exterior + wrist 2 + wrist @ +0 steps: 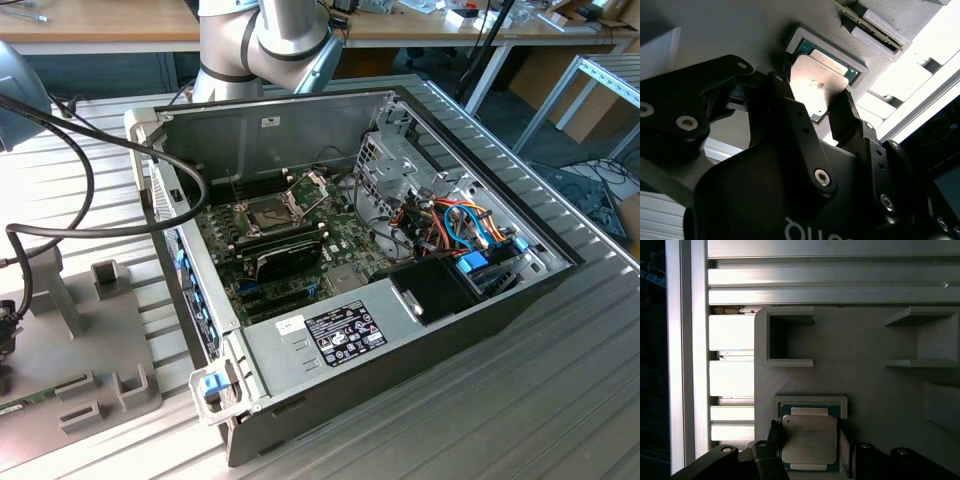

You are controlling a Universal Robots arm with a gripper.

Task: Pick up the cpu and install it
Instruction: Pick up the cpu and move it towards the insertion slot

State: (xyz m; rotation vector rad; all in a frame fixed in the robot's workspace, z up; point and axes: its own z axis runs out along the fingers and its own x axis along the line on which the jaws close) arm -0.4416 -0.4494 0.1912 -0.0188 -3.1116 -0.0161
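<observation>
My gripper is straddling the cpu — jaws spread just wider than it, one flanking each opposite edge, not clamping. It's lying flat in its grey nest, centred between them — square, no long axis

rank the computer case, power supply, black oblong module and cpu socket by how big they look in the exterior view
1. computer case
2. power supply
3. black oblong module and cpu socket: these look nearly alike, and the socket lies farther from the camera, so their order is unsure.
</observation>
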